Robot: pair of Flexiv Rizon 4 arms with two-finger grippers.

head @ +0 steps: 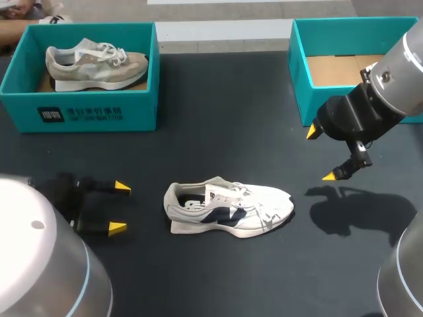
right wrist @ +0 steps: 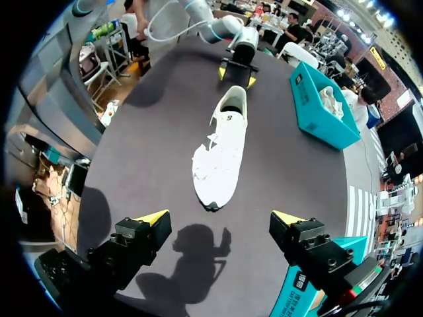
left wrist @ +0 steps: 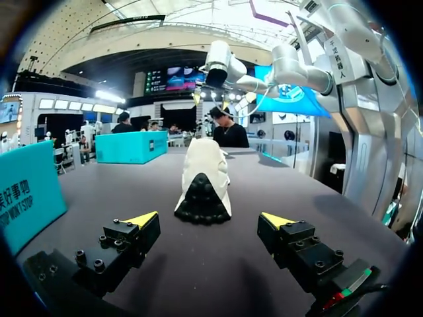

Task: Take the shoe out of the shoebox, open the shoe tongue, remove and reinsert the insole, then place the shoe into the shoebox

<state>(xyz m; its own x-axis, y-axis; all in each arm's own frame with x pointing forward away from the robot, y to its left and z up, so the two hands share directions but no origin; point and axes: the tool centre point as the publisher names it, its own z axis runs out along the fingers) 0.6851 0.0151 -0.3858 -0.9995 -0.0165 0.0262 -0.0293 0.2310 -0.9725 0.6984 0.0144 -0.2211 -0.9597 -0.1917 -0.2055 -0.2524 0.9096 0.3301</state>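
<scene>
A dark table (head: 218, 119) holds two teal shoeboxes, two shoes and two robot grippers.

One white shoe (head: 228, 208) with navy side panels stands on its sole near the middle of the table, outside both boxes. Its heel points toward the left gripper and its toe toward the right side. The second shoe, a beige and grey one (head: 96, 64), lies inside the left shoebox (head: 79, 115) at the far left corner. The right shoebox (head: 299, 72) at the far right corner shows only its brown cardboard floor.

The left gripper (head: 119, 208) sits low by the table just beyond the white shoe's heel. Its two yellow-tipped fingers are spread apart and hold nothing. From the left wrist, the white shoe (left wrist: 203, 178) sits heel-first ahead of the left gripper (left wrist: 210, 220), not touching it.

The right gripper (head: 320, 153) hangs above the table in front of the right shoebox, casting a shadow (head: 357, 211) beside the shoe's toe. Its two fingers are also spread wide and hold nothing. From the right wrist, the white shoe (right wrist: 221, 152) lies toe-first ahead of the right gripper (right wrist: 219, 217), well apart from it.
</scene>
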